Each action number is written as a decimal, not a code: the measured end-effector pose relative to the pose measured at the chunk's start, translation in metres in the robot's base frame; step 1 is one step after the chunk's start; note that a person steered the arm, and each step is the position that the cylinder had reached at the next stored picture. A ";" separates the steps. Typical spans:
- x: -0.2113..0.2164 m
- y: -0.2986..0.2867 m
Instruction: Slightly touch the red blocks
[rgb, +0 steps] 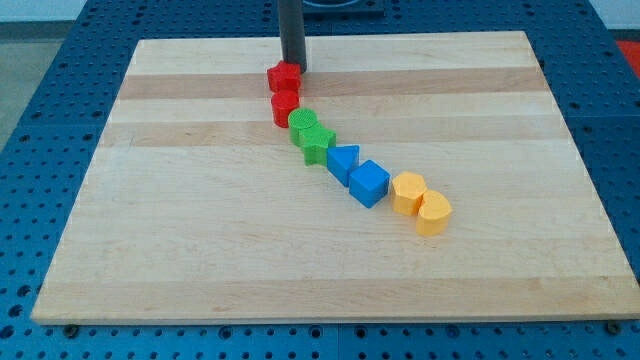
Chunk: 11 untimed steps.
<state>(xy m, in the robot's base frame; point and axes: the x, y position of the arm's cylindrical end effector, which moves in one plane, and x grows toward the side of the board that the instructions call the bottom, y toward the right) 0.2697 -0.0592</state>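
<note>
my tip (294, 68), smooth dark rod-end without fingers, against blocky red block (284, 77) on pale wood board (200, 220)

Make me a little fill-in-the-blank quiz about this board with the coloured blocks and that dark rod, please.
1. My tip stands right beside the upper ____ block.
2. The chain of blocks on the wooden board ends at the view's lower right with two ____ blocks.
3. Between the green blocks and the far end lie two ____ blocks.
4. Each colour appears ____ times.

Missing words: red; yellow; blue; two
</note>
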 end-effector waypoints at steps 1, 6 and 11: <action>0.023 -0.005; 0.002 0.037; 0.054 0.014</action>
